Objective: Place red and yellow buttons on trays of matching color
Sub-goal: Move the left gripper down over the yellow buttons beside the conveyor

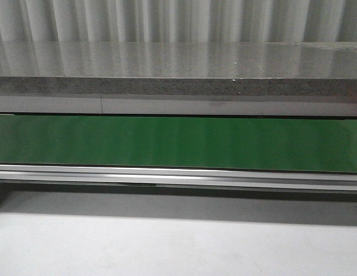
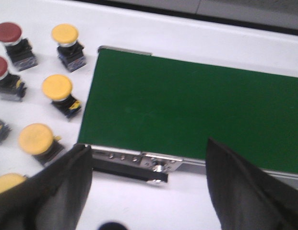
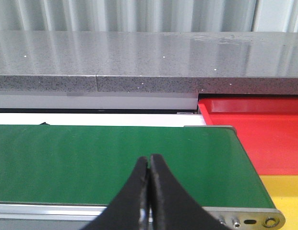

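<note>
Front view: smooth green belt (image 1: pixel 178 142), speckled stone ledge (image 1: pixel 178 86)

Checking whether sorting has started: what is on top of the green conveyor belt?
Nothing shows on the green conveyor belt in any view. The yellow buttons and red buttons sit beside its end. The left gripper's fingers cover a small strip.

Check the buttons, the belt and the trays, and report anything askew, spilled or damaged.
Nothing stands out. The red buttons and yellow buttons stand in loose rows beside the green belt, which is bare and unmarked. The red tray and yellow tray sit at its other end, with nothing showing on them.
</note>
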Motion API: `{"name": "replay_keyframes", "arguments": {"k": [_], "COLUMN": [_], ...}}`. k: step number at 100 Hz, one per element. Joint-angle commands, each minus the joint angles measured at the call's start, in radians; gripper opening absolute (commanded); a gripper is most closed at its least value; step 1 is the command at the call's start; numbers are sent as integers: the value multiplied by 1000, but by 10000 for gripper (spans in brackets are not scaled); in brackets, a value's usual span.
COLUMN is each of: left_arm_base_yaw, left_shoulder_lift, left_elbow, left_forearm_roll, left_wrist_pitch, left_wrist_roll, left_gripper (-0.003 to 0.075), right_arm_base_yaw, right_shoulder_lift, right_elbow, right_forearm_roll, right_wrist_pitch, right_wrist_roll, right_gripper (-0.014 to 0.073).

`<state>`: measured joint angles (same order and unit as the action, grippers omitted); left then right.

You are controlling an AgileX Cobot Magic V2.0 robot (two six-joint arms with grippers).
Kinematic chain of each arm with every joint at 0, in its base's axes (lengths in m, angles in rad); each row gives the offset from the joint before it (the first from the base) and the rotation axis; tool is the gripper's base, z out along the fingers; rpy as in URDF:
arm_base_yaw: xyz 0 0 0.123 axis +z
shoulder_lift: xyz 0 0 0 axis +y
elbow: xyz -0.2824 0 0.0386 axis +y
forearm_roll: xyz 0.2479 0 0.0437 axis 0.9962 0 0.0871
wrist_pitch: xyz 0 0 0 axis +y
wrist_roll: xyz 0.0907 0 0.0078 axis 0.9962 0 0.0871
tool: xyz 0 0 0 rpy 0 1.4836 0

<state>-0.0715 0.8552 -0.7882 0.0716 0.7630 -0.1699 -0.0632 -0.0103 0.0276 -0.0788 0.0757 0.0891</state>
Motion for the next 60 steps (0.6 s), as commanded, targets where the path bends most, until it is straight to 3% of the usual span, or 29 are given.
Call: {"name": "replay_keyframes", "arguments": {"k": [1,19,47,60], "left_arm_base_yaw": [4,89,281,354], "left_shoulder_lift": [44,155,237,286], "left_elbow": [-81,-146,-150,-150], "left_forearm_roll": [101,113,104,27], "left_wrist_pitch": [41,188,246,257], "left_wrist_roll": [-92,-102,-76,-6], "left_gripper": [489,489,489,489], "right_arm_base_yaw": [-3,-3,-3,-3], "right_shoulder_lift": [-11,-11,-11,-11], "right_elbow": [-19,-19,-19,-19], "right_forearm_roll": [-12,-12,-12,-12], "right_wrist_pitch": [-81,-81,-81,-81], "right_wrist_roll": [-7,-7,-7,-7], "right_gripper": [-64,-64,-64,-64]}}
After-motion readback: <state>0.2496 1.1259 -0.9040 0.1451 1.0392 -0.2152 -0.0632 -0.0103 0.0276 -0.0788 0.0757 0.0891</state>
